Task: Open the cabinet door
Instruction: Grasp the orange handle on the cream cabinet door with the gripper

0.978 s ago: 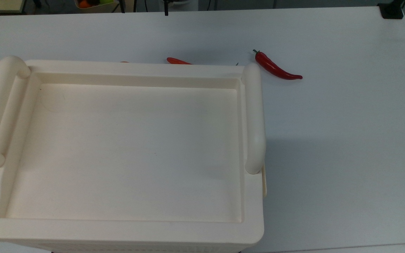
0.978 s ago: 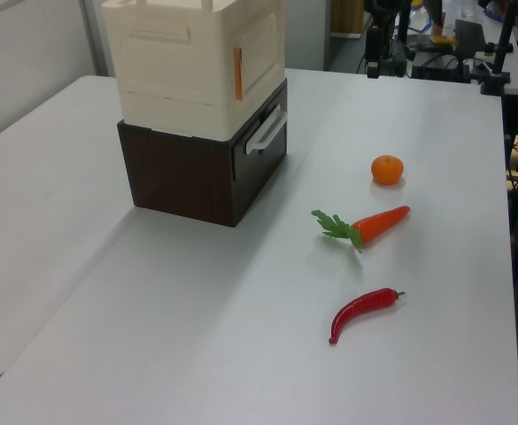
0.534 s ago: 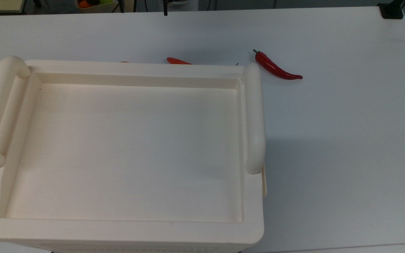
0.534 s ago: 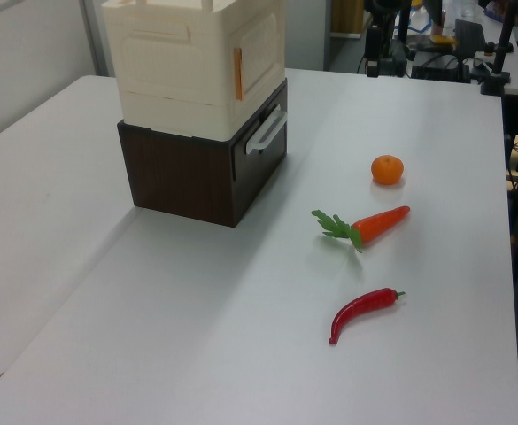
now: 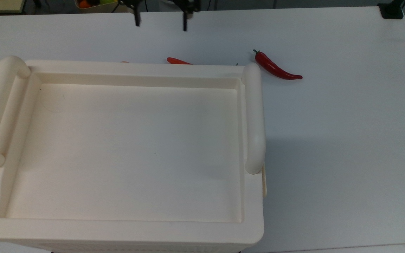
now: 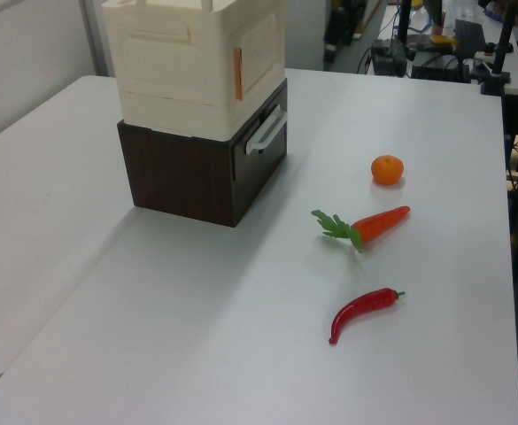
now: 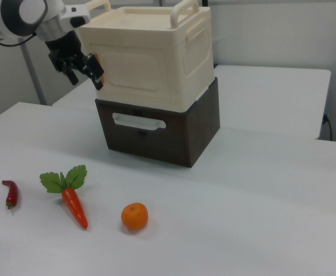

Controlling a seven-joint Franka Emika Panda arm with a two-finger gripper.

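The big cream cabinet (image 7: 156, 52) stands on a dark brown drawer base (image 7: 162, 129). The cabinet door (image 7: 142, 69) is the front panel facing the vegetables, and it lies flush and shut. The left view shows the cabinet door (image 6: 260, 44) with a tan strip (image 6: 237, 73) at its near corner. My gripper (image 7: 84, 70) hangs open well out in front of the door at the right view's left, still some way from that strip and holding nothing. From above, the gripper (image 5: 161, 21) shows two spread fingers beyond the cabinet's far rim.
A red chili (image 5: 276, 66), a carrot (image 7: 73, 201) and an orange (image 7: 134, 216) lie on the white table (image 5: 329, 140) in front of the cabinet. The drawer has a white handle (image 7: 138, 121). Thick tube handles (image 5: 253, 116) flank the recessed top.
The gripper has come further into the top view from its upper edge, and its two fingers now show spread apart. The cabinet and the vegetables have not moved.
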